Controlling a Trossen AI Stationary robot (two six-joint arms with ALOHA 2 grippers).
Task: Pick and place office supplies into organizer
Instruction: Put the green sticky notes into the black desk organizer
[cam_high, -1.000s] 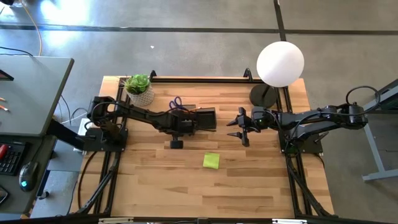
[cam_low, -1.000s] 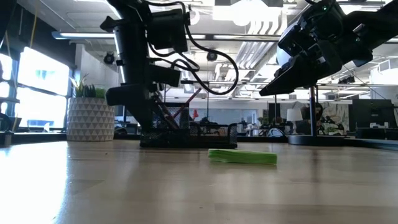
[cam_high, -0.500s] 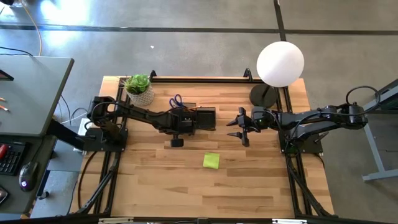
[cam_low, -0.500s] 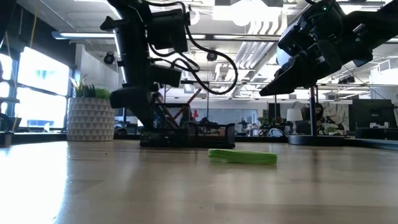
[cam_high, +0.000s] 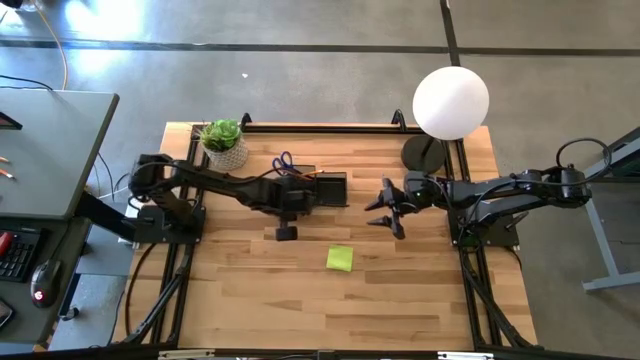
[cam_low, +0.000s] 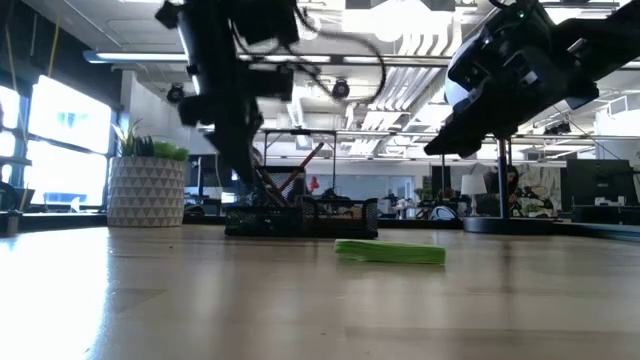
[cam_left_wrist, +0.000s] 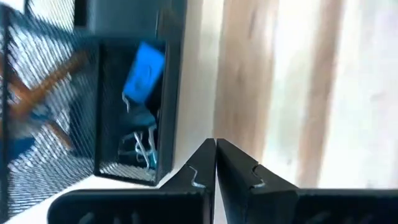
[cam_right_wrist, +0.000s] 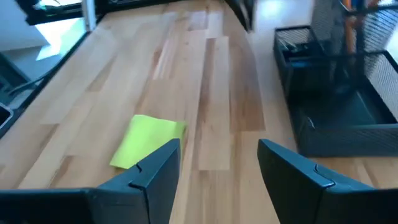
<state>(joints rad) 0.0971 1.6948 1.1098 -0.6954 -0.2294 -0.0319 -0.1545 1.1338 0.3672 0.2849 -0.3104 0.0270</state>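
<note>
The black mesh organizer (cam_high: 328, 190) stands mid-table. In it lie a small blue piece (cam_left_wrist: 144, 76) and binder clips (cam_left_wrist: 143, 148), and orange pencils (cam_left_wrist: 46, 84) lean behind the mesh. Blue scissors handles (cam_high: 283, 162) stick out at its far left corner. A yellow-green sticky note pad (cam_high: 339, 259) lies flat on the wood, nearer the front. My left gripper (cam_left_wrist: 216, 148) is shut and empty, pointing steeply down above the organizer's edge (cam_high: 300, 202). My right gripper (cam_right_wrist: 217, 155) hangs open to the organizer's right (cam_high: 385, 208), above the table, with the pad (cam_right_wrist: 146, 142) ahead of it.
A potted plant (cam_high: 224, 143) stands at the far left corner. A lamp with a white globe (cam_high: 450, 100) and a round black base (cam_high: 424, 153) stands at the far right. Bare wood stretches along the table's near half around the pad.
My left gripper has risen from the organizer, staying shut, and shows blurred in the low view. My right gripper has rolled a little in place, still open. The organizer and the pad have not moved.
</note>
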